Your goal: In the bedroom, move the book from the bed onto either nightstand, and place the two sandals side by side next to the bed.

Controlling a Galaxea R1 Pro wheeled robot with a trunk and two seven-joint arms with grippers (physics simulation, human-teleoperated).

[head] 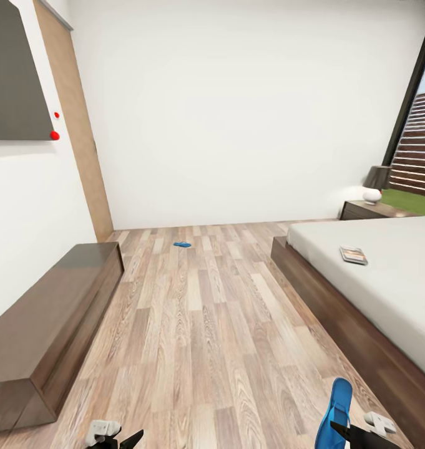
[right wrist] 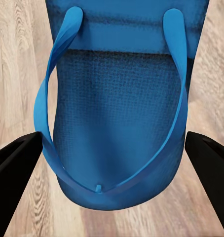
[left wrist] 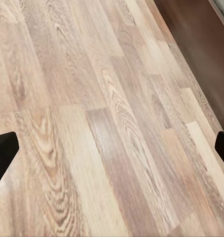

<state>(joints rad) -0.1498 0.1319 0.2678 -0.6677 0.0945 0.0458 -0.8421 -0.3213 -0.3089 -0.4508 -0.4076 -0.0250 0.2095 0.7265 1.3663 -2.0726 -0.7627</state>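
left claw (left wrist: 112, 145) spread wide over bare wood-plank floor (head: 200, 324); second bright blue flat sandal (head: 182, 244) at 12 o'clock. right claw (right wrist: 112, 153) clamped on near blue sandal (right wrist: 114, 103), holding it; could slip if held off-centre.

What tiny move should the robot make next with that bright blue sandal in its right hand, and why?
Probably keep the right gripper closed on the bright blue flat sandal and carry it on. Its dark fingers are closed on either side of the sandal's toe end, already pressing it, and the sandal is held above the wood-plank floor beside the dark-framed bed.
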